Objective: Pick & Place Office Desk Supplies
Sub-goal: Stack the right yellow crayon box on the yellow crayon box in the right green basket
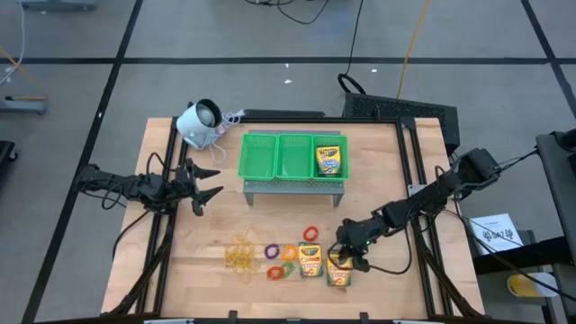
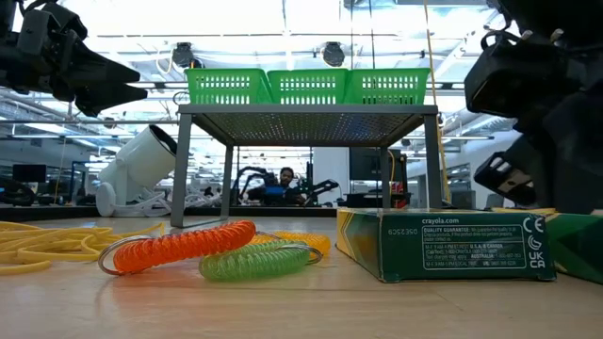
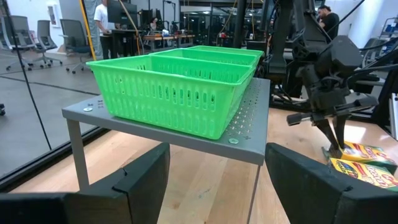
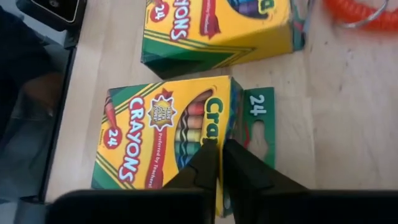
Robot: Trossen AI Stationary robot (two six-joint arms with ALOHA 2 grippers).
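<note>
Hidden or unclear: the right gripper covers part of the near crayon box from above. Its fingers are together over the box's top face; they pinch the box edge. From table height, the rubber bands are cut off at the picture's edge.

Task items:
- Near box: yellow and green, printed "CRAYONS 24", flat on the table, end flap open beside it.
- Second box: same design, just beside the first, toward the rings.
- Third box: lying in the tray's right compartment.
- Rubber bands: thin yellowish tangle at front left.
- Rings: purple, orange, red, green, clustered between bands and boxes.

Room: the tray stands on a grey stand at the table's back centre; a white device sits at the back left corner. The left gripper hangs left of the stand, fingers apart, holding nothing. Bare wood lies between stand and items.
</note>
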